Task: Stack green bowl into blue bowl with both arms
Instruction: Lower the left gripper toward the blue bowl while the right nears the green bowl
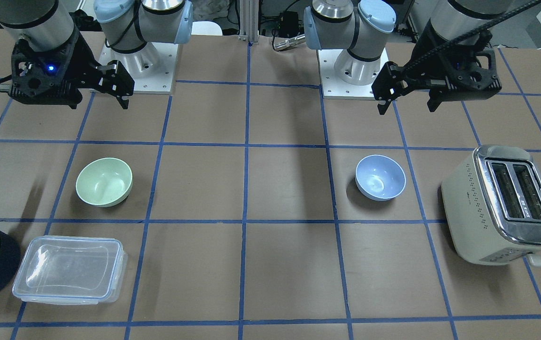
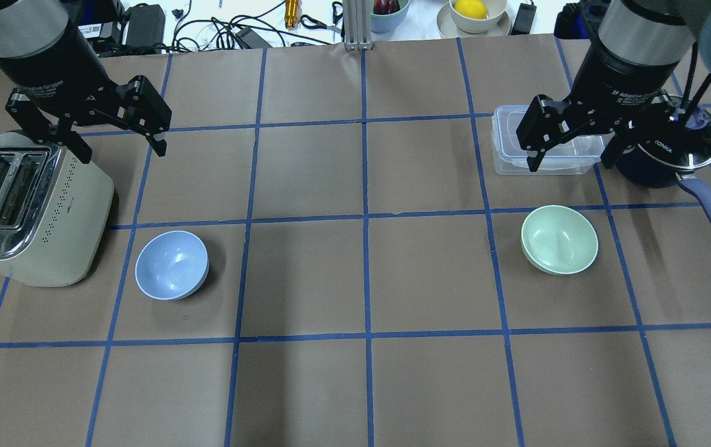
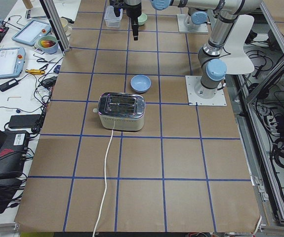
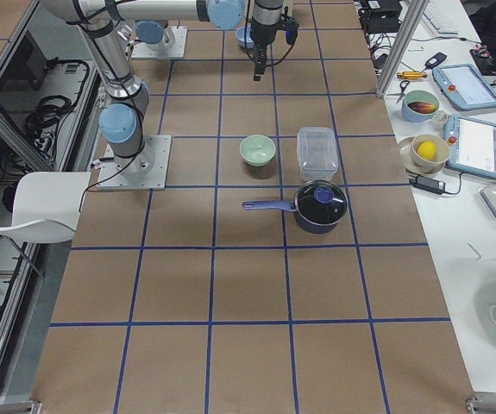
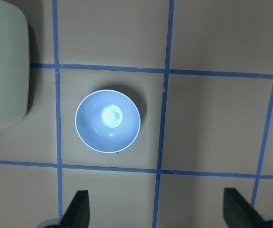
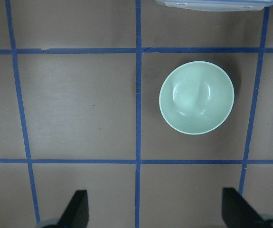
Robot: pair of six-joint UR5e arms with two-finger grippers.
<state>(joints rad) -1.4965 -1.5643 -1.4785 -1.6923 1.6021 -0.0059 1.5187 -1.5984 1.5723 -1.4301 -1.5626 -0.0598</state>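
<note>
"Overhead exterior view — anything stacked?"
"Nothing. Green bowl sits on the bench near the right claw, blue bowl well apart near the left claw; both gape wide, holding nothing — every step is left."

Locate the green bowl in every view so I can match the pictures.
Front-facing: green bowl, left of centre.
Overhead: bowl, right of centre.
Exterior left: bowl, top edge, small and partly hidden.
Exterior right: bowl, upper middle.
Left wrist: not in it.
Right wrist: bowl, upper right.
Shared landmark: the clear lidded container beside it, in every view except the left wrist.
</note>
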